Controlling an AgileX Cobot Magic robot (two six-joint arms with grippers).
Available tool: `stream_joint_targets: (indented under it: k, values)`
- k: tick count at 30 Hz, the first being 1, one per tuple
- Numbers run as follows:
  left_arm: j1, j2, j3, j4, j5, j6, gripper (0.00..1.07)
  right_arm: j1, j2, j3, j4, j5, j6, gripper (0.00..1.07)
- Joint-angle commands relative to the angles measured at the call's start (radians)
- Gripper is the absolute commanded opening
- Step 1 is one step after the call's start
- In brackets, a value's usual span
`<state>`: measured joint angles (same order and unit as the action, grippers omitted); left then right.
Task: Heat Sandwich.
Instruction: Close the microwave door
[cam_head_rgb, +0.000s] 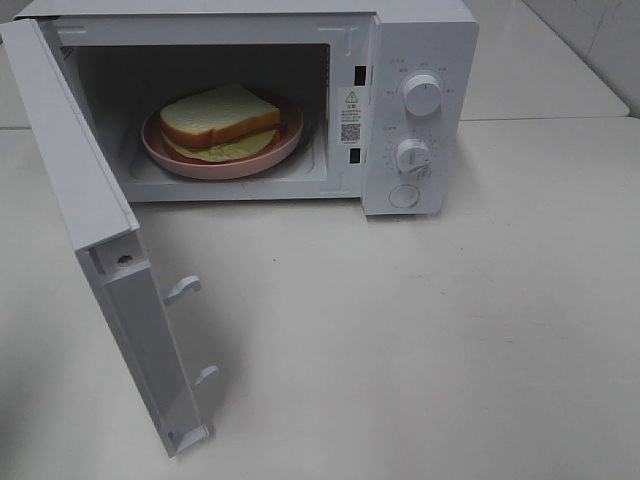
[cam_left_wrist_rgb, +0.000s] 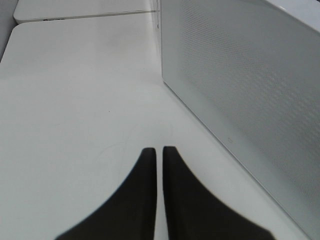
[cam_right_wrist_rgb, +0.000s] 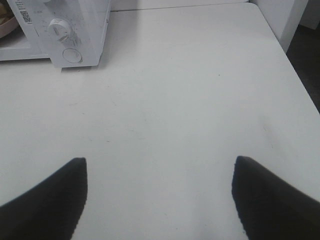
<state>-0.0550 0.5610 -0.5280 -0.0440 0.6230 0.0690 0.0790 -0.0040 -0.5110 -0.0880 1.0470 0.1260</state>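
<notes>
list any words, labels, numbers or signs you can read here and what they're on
On the microwave front frame, a warning sticker: triangle sign, print too small to read.
QR code below it: no legible text.
Marks around the upper dial and lower dial: too small to read.
Nothing can be quoted.
</notes>
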Motion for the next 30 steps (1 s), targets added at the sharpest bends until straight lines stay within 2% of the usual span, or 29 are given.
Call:
stream_joint_targets:
  k: [1,4,8,9,13,21,27,30]
  values:
    - [-0.002,0.085,0.006,0.006,-0.143,0.001,0.00,-0.009,-0.027,0.004,-0.002,-0.006,0.007,0.76]
    - [-0.002,0.136,0.028,0.014,-0.234,0.001,0.00,-0.009,-0.027,0.004,-0.002,-0.006,0.007,0.76]
    - [-0.002,0.274,0.108,0.027,-0.497,0.001,0.00,-0.009,-0.027,0.004,-0.002,-0.006,0.007,0.76]
    - [-0.002,0.274,0.108,0.027,-0.497,0.001,0.00,-0.009,-0.027,0.004,-0.002,-0.006,0.007,0.76]
    - [-0.002,0.399,0.160,0.027,-0.708,0.000,0.00,-0.009,-0.027,0.004,-0.002,-0.006,0.007,0.76]
    - [-0.024,0.536,0.170,0.044,-0.888,0.000,0.00,-0.009,-0.027,0.004,-0.002,-0.006,0.007,0.76]
    - [-0.075,0.615,0.171,0.135,-1.079,-0.005,0.00,-0.009,-0.027,0.004,-0.002,-0.006,0.007,0.76]
    - [-0.078,0.659,0.171,0.175,-1.162,-0.041,0.00,-0.009,-0.027,0.004,-0.002,-0.006,0.007,0.76]
